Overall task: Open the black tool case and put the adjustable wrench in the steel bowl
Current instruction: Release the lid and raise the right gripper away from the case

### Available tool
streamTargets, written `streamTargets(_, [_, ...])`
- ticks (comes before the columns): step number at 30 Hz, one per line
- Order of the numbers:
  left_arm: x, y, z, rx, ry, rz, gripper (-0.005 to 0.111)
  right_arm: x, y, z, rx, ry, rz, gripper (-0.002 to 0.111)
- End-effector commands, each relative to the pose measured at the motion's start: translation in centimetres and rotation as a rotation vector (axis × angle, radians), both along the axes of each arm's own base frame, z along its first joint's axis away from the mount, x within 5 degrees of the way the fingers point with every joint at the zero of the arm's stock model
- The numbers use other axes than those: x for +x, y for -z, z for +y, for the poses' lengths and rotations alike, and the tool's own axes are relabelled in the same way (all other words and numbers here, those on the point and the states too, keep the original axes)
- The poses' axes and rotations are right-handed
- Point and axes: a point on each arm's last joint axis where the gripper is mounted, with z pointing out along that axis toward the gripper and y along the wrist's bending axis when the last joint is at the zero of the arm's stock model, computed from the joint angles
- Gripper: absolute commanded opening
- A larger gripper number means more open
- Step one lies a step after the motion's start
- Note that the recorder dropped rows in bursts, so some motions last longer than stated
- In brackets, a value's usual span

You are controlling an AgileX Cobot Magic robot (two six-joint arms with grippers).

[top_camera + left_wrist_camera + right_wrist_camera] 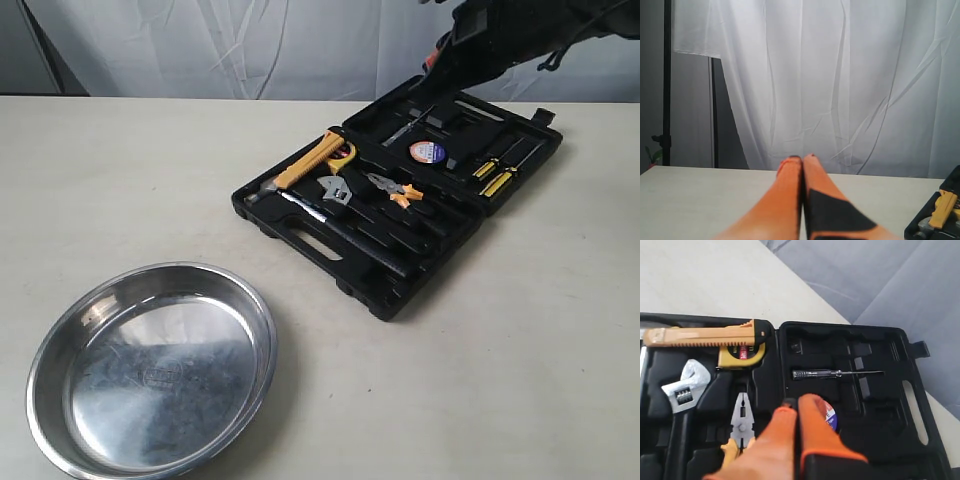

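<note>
The black tool case [398, 298] lies open on the table at centre right, lid flat behind the tray. The adjustable wrench [337, 190], silver head and black handle, rests in the tray beside the orange-handled pliers [398, 190]. The steel bowl [150, 370] stands empty at the front left. My right gripper [432, 62] hangs shut above the lid's far side; in the right wrist view its tips [796, 402] hover over the case [880, 405], apart from the wrench [685, 390]. My left gripper [802, 158] is shut, holds nothing and points at the curtain.
The tray also holds a yellow-handled tool [312, 160] and a yellow tape measure [742, 351]. In the lid lie a slim screwdriver [835, 373], a round blue-and-white roll [427, 152] and yellow-handled screwdrivers [497, 170]. A white curtain hangs behind the table.
</note>
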Motion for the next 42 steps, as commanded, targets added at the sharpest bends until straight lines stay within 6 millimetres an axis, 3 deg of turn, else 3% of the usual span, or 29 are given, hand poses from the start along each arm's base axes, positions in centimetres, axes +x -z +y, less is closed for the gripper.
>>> streamTargets(1, [0.0,-0.2,0.0,0.002,0.002,-0.004,0.000,1.3,1.9,0.1,0.031,0.059,-0.008,0.000])
streamTargets(5, [0.0,-0.2,0.0,0.002,0.002,-0.004,0.000,1.0,3.6,1.8,0.038,0.016,0.063,0.000])
streamTargets(11, [0.0,-0.2,0.0,0.002,0.002,-0.004,0.000,0.3,6.1,5.7,-0.136,-0.168,0.025,0.001])
streamTargets(14, [0.0,-0.2,0.0,0.002,0.002,-0.004,0.000,0.4,6.8,7.1,-0.146,-0.176,-0.027,0.012])
streamTargets(20, [0.0,-0.2,0.0,0.002,0.002,-0.004,0.000,1.3,6.8,7.8,-0.145,-0.175,-0.075,0.043])
streamTargets(23, [0.0,-0.2,0.0,0.002,0.002,-0.004,0.000,1.6,6.5,8.0,-0.130,-0.170,-0.064,0.048])
streamTargets(29, [0.0,-0.2,0.0,0.002,0.002,-0.004,0.000,2.5,5.4,8.5,0.022,-0.018,0.062,0.038])
streamTargets(35, [0.0,-0.2,0.0,0.004,0.001,-0.004,0.000,4.2,4.8,8.2,-0.077,0.003,-0.025,-0.001])
streamTargets(39, [0.0,-0.2,0.0,0.004,0.001,-0.004,0.000,6.0,4.5,6.7,-0.080,0.105,-0.053,0.000])
streamTargets(42, [0.0,-0.2,0.0,0.004,0.001,-0.004,0.000,7.3,4.6,4.3,-0.066,0.262,0.010,0.000])
